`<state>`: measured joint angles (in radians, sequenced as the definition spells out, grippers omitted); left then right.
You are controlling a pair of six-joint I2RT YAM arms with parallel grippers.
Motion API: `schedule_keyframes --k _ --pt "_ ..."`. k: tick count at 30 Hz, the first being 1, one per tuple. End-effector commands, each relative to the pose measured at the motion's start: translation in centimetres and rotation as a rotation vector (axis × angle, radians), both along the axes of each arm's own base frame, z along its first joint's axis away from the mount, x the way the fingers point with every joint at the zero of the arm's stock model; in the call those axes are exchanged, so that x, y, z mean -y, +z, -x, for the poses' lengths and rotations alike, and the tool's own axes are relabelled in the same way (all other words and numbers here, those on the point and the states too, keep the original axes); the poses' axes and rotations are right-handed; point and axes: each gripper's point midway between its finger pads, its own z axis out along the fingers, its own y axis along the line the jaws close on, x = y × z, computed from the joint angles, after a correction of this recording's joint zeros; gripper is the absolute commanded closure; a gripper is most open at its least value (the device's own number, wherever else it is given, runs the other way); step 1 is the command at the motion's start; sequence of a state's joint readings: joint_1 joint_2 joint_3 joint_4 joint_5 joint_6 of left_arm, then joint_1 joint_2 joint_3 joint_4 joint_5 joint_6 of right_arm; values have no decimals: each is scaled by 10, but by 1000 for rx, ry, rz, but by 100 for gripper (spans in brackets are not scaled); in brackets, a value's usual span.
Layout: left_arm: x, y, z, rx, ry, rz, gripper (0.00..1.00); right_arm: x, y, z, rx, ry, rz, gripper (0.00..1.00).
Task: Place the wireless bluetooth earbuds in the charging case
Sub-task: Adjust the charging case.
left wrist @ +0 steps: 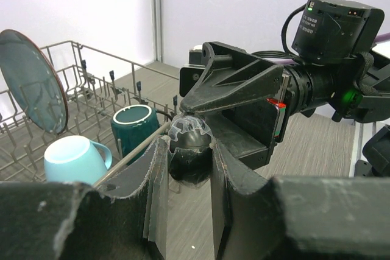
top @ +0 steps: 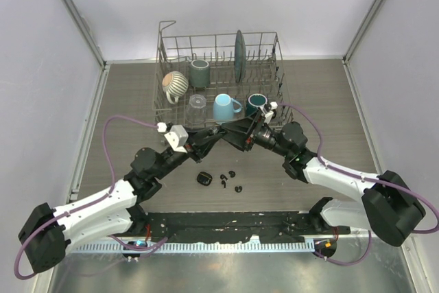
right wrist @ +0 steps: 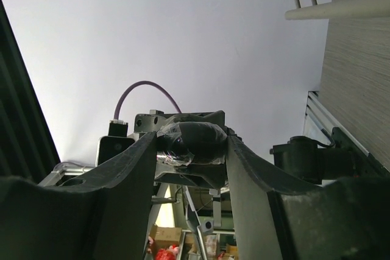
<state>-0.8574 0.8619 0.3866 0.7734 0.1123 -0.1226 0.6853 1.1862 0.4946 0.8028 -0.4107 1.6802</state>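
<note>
A black oval charging case (left wrist: 190,158), wrapped in clear film, hangs in mid-air between both arms. My left gripper (left wrist: 189,145) is shut on it from the sides. My right gripper (right wrist: 192,140) faces it head-on, and both of its fingers touch the same case (right wrist: 195,141). From above, the two grippers meet at the case (top: 221,130) in front of the dish rack. Below them on the table lie the wireless bluetooth earbuds (top: 224,180), tiny glossy black pieces, with another (top: 238,187) close by. A second small black case (top: 203,178) lies to their left.
A wire dish rack (top: 277,53) stands at the back with a striped mug (top: 175,84), a grey-green mug (top: 199,72), a glass (top: 196,108), a light blue mug (top: 224,107), a dark teal mug (top: 256,103) and an upright plate (top: 239,56). Walls close in on both sides.
</note>
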Motion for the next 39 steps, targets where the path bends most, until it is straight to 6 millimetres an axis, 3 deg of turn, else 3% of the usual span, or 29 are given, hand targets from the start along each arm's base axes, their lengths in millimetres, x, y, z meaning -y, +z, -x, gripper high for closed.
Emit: schedule_keyframes --k 1,3,8,18,24,28,32,36,38,39 --pt "-4 10 -2 26 21 40 89 -2 25 11 100 44 -67 75" --pt "-4 10 -1 23 18 41 85 -2 23 11 116 41 -55 88" --pt "-2 5 -2 -8 15 45 69 -1 30 12 175 20 -32 99" --pt "-3 2 -5 -31 25 85 51 7 16 -1 226 -94 132 99" --pt "2 1 -7 -26 16 89 50 3 12 0 197 -81 115 99" --pt "5 4 -8 -13 6 95 64 2 9 1 177 -74 104 99" --pt "13 -2 -8 -22 -19 70 96 2 8 2 170 -70 95 99" --pt "20 -4 -6 -24 -52 50 100 3 9 2 179 -73 85 96" --pt "19 -2 -6 -21 -50 53 100 4 14 5 205 -71 74 79" --pt "19 -4 -5 -22 -51 50 100 4 16 6 234 -64 80 56"
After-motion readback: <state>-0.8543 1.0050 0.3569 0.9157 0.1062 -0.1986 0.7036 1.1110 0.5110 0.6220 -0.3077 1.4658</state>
